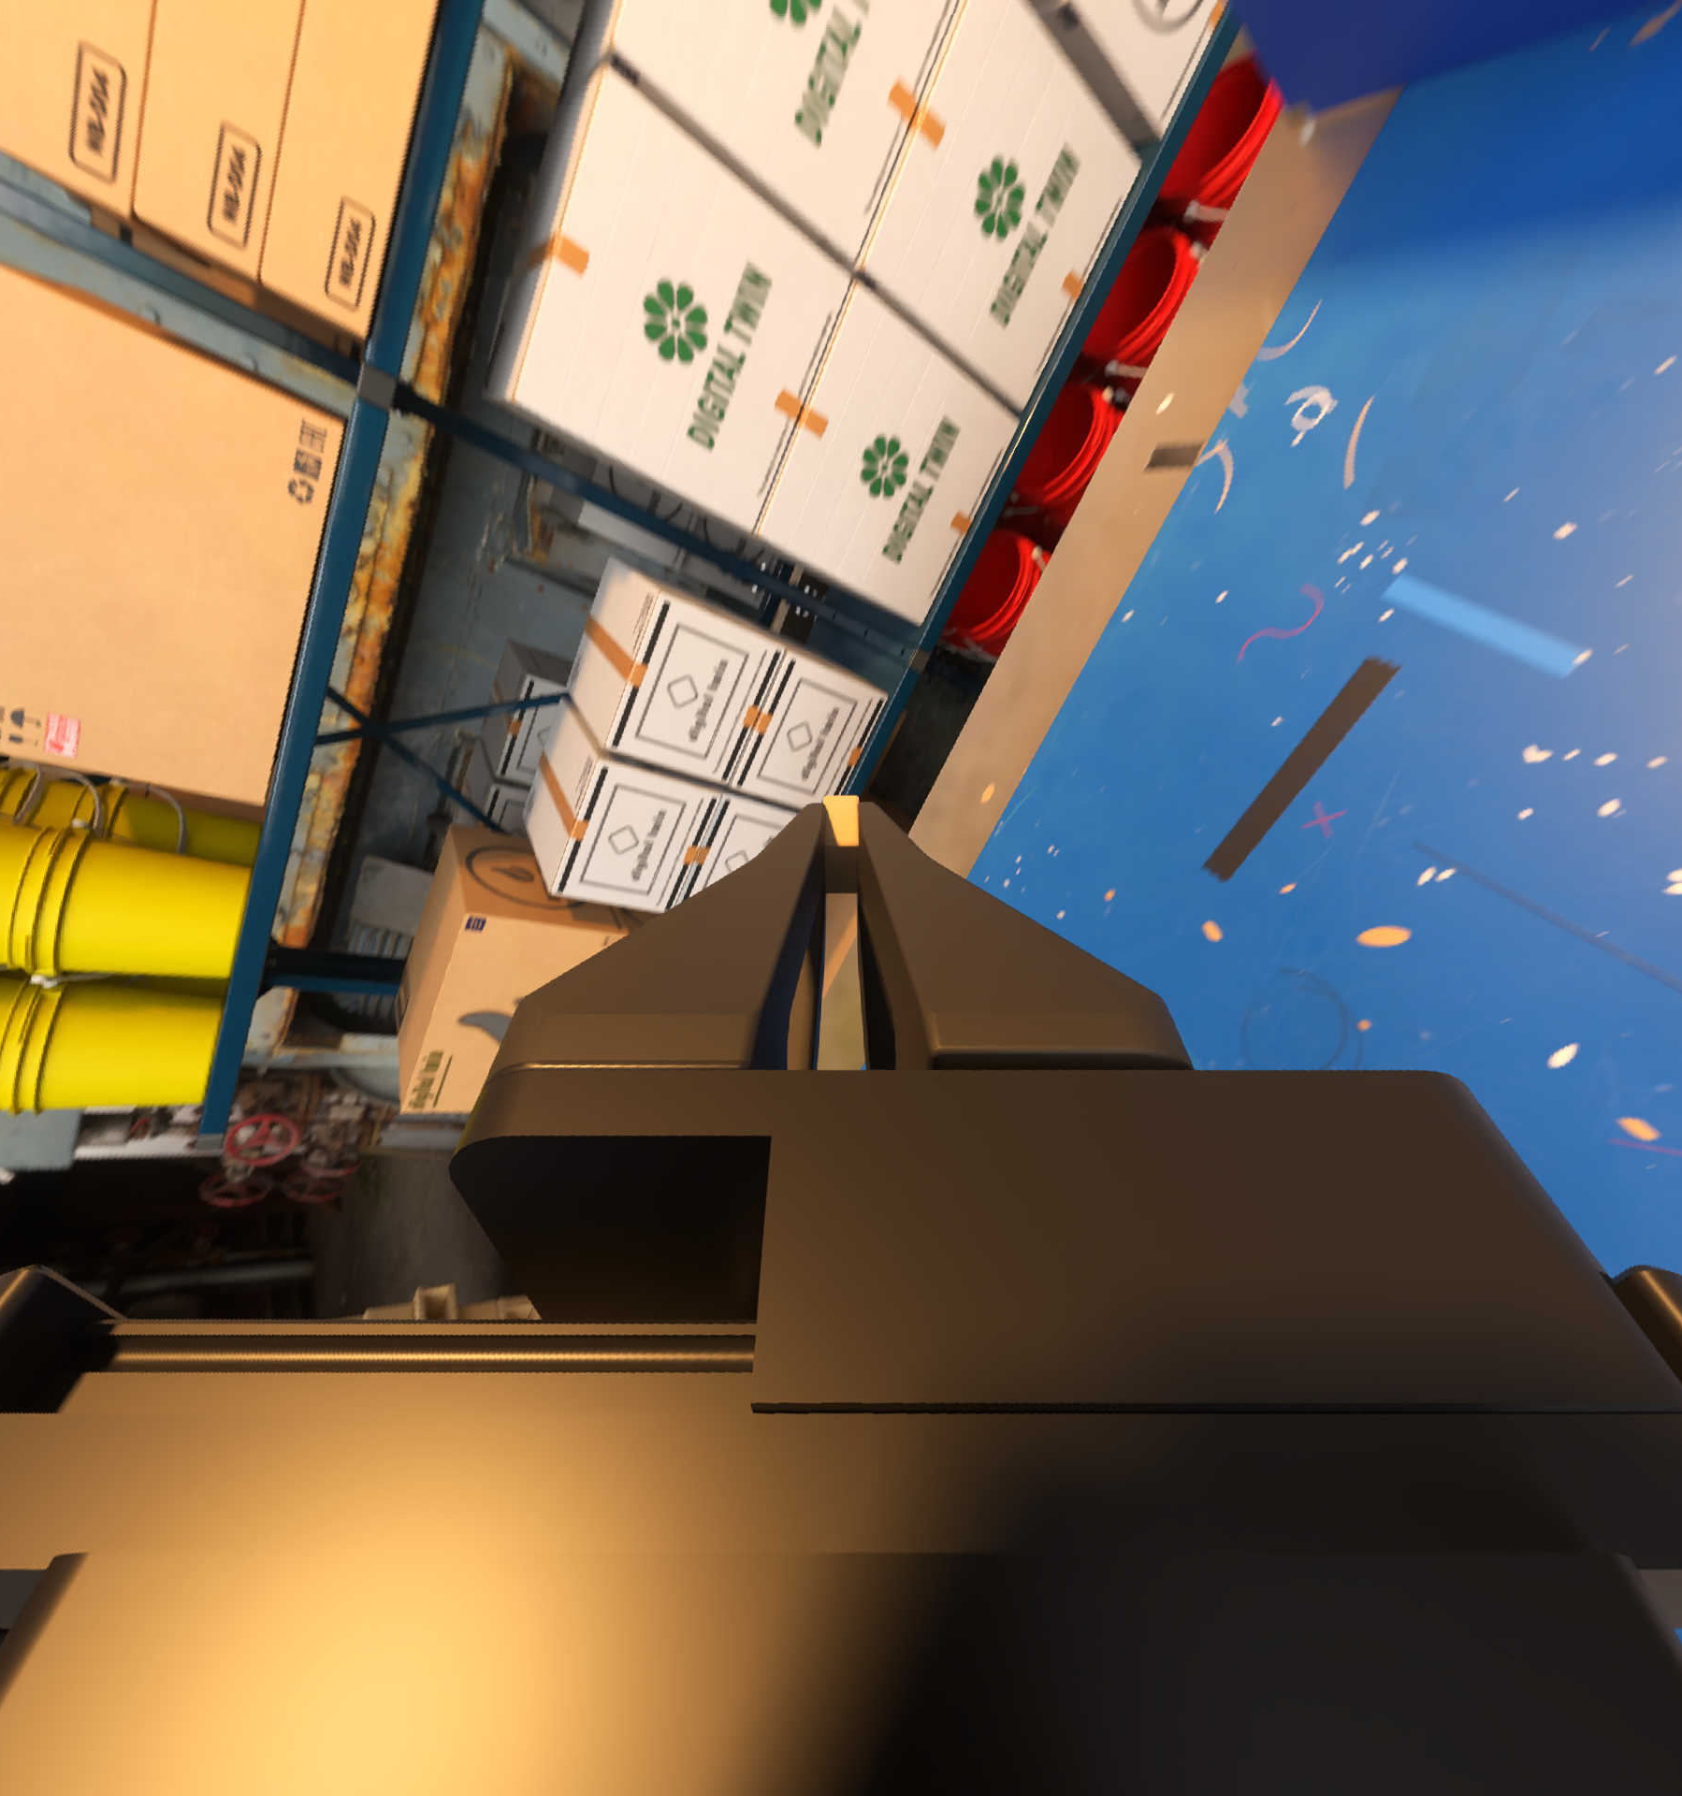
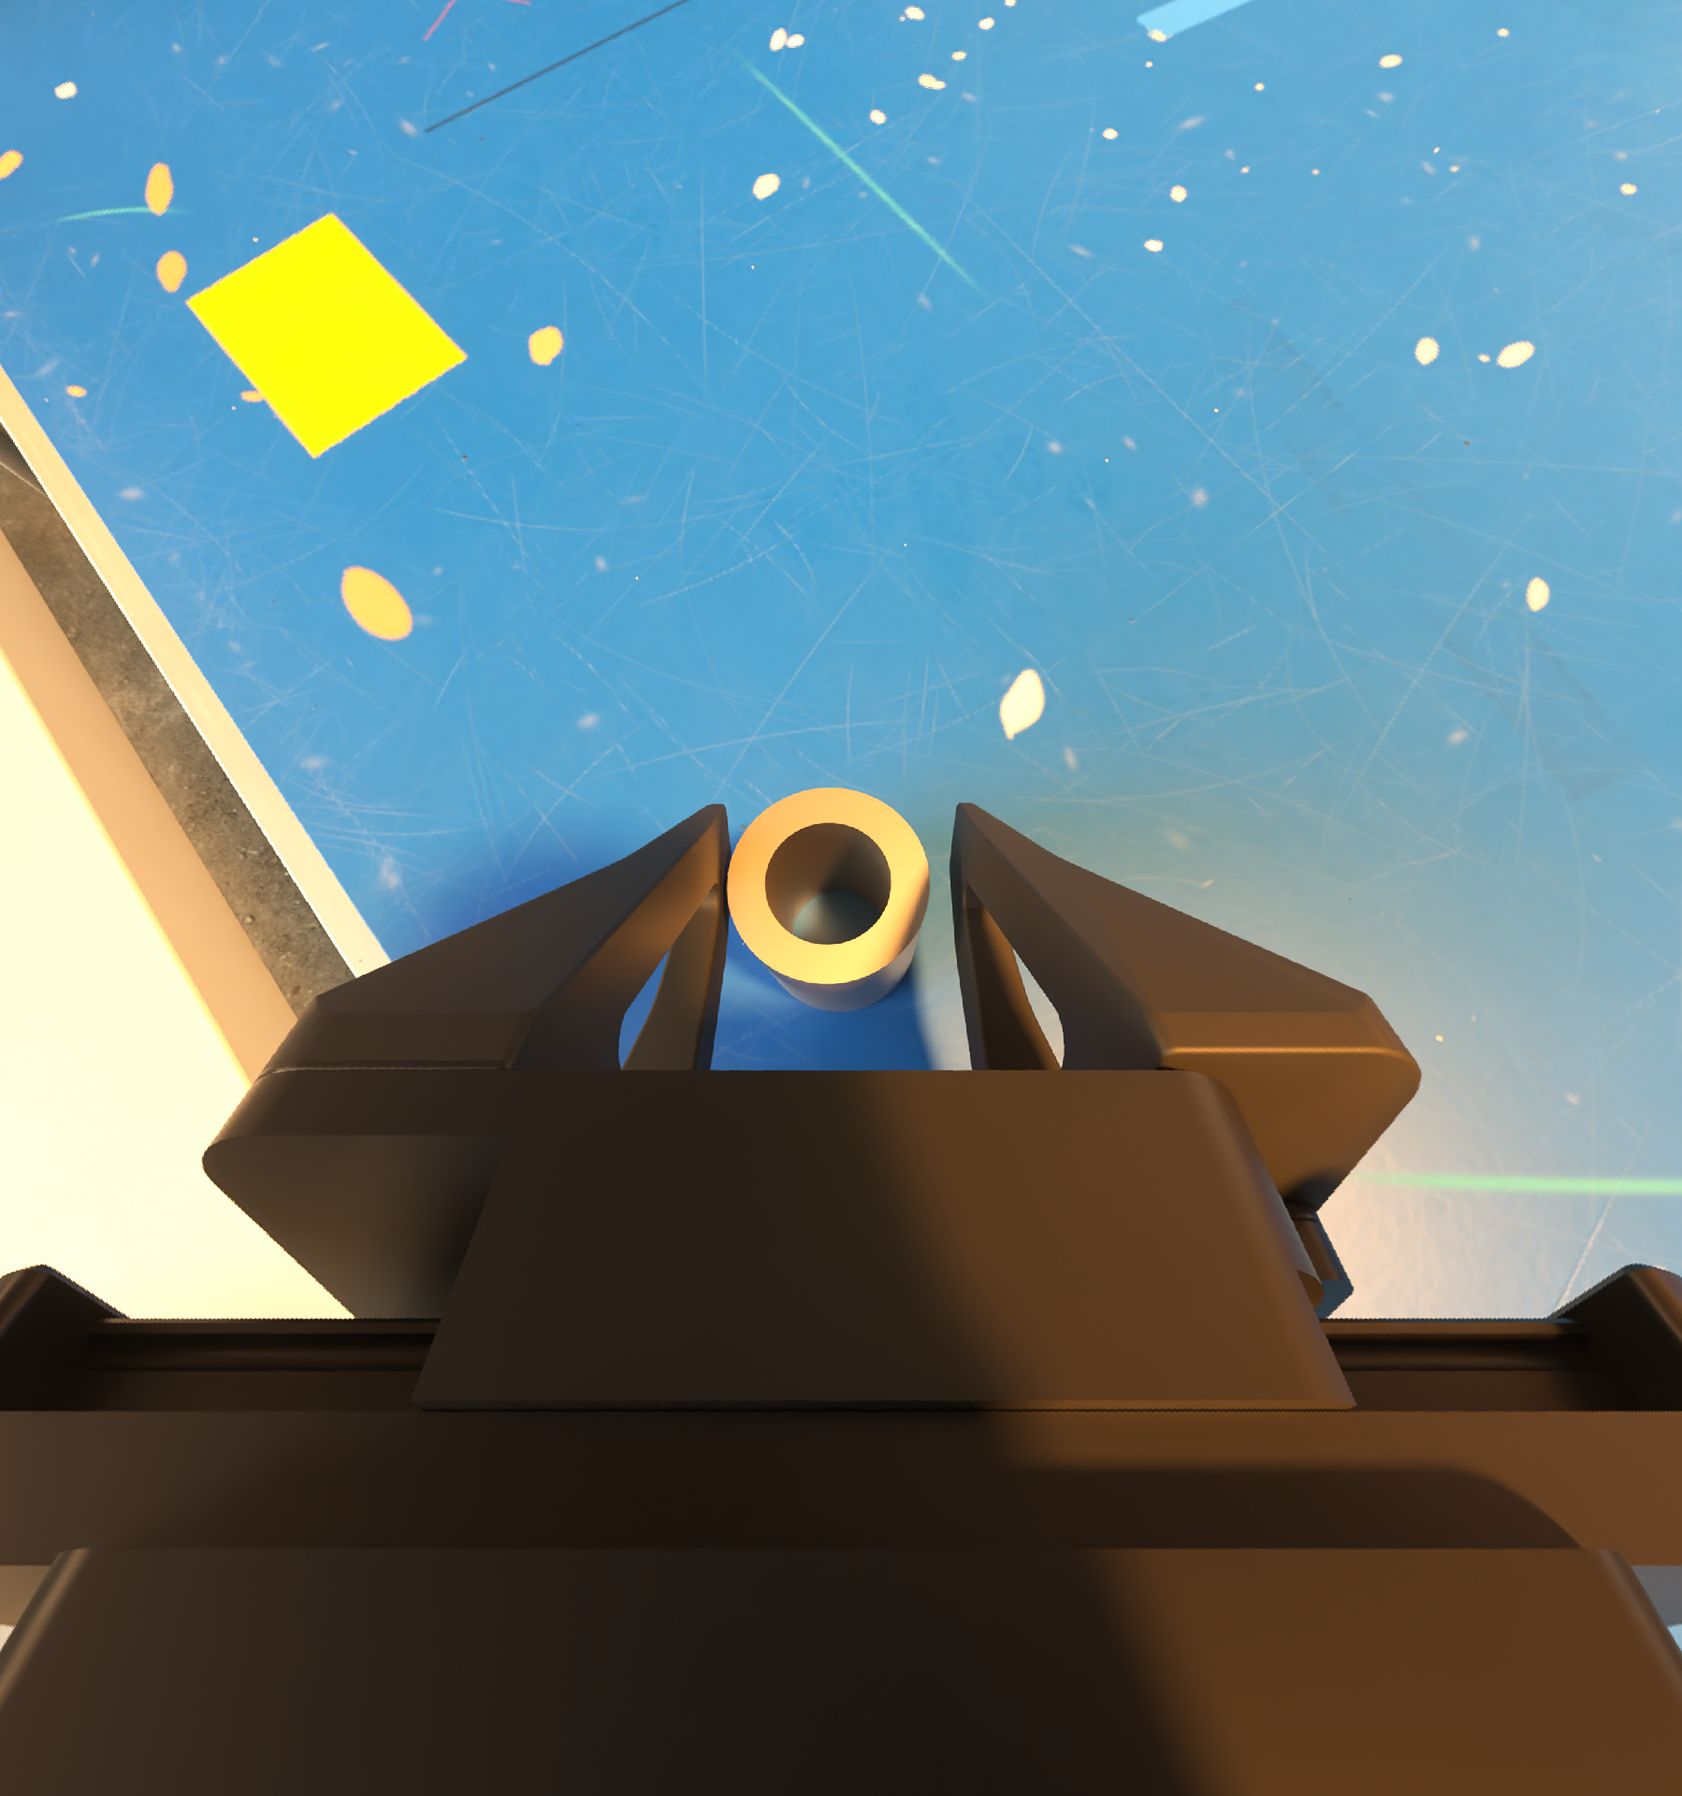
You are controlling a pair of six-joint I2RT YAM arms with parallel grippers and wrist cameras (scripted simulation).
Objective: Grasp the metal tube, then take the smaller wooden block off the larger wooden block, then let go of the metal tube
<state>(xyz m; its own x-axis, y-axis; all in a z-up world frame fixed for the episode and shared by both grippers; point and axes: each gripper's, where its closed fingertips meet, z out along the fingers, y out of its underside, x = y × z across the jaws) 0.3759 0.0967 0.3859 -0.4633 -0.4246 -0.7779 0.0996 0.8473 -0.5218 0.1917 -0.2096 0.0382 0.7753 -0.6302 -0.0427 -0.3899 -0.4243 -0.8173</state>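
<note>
Right wrist view gives me one short, thick-walled metal tube (image 2: 827,899), smooth, standing upright on the scratched, paint-flecked blue table (image 2: 1206,486). My right gripper (image 2: 839,836) brackets it, spread; one finger touches, the other stands just clear. My left gripper (image 1: 839,826) pinches one thin wooden piece (image 1: 839,933), well above the table.

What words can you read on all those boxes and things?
I won't read them out; here is where they stand.
White boxes: green letters beside a flower sign.
Brown cartons: black framed print.
Small white boxes: diamond sign, print too blurred.
Blue table: none.
</note>
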